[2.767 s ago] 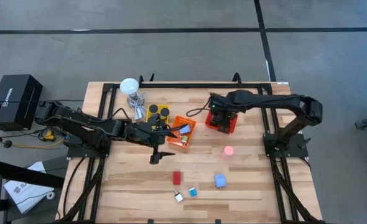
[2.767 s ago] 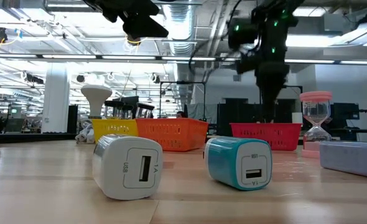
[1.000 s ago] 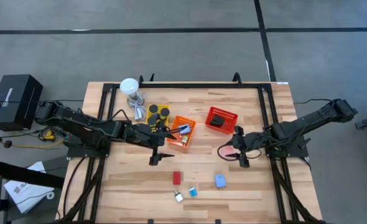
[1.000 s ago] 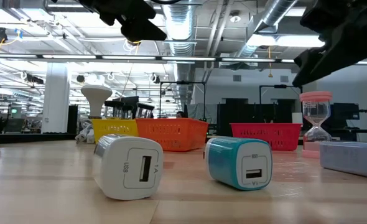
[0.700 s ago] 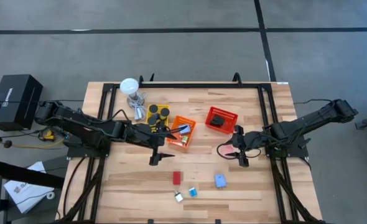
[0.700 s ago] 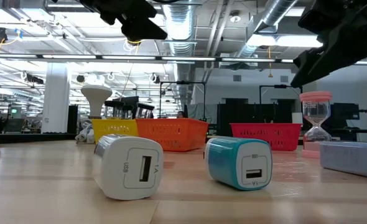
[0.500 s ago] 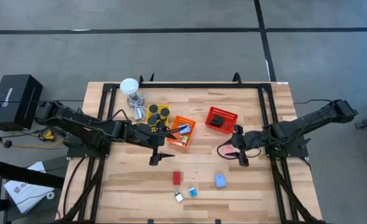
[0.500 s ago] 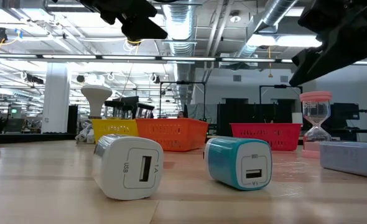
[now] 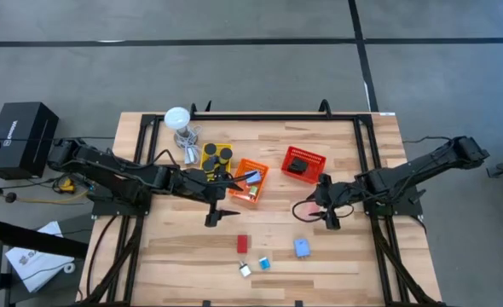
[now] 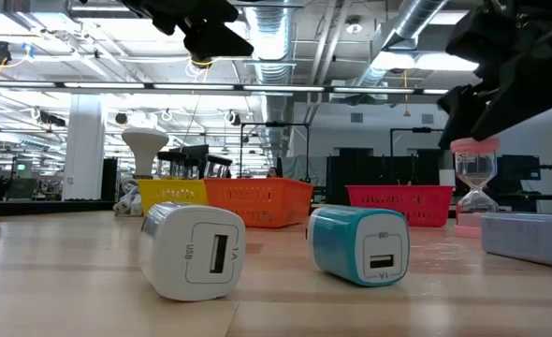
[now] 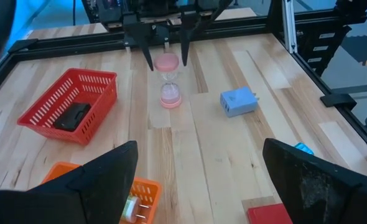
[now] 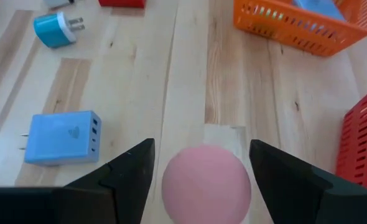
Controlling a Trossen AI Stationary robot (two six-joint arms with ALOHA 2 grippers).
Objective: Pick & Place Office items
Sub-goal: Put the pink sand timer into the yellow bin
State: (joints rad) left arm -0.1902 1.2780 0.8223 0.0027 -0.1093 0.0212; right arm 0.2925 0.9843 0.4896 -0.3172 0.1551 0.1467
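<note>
My right gripper (image 9: 319, 208) is open, low over the table, with one finger on each side of the pink hourglass (image 12: 206, 182) and a gap showing at both; the hourglass stands upright on its base (image 11: 170, 102). My left gripper (image 9: 228, 198) hangs open and empty above the near edge of the orange basket (image 9: 250, 181). A light-blue charger (image 9: 303, 247), a red flat block (image 9: 243, 244), a teal charger (image 9: 264, 263) and a white charger (image 9: 245, 270) lie on the table's near part. Black pucks sit in the yellow basket (image 9: 217, 155).
The red basket (image 9: 304, 164), with a black item inside, stands just beyond the hourglass. A white round-headed lamp (image 9: 177, 119) stands at the far left by the yellow basket. Bare wood lies between the baskets and the near items. Black frame rails line the table's sides.
My right gripper has moved from the red basket toward the table's near side, so that its open fingers now reach around the pink hourglass. The hourglass has not moved.
</note>
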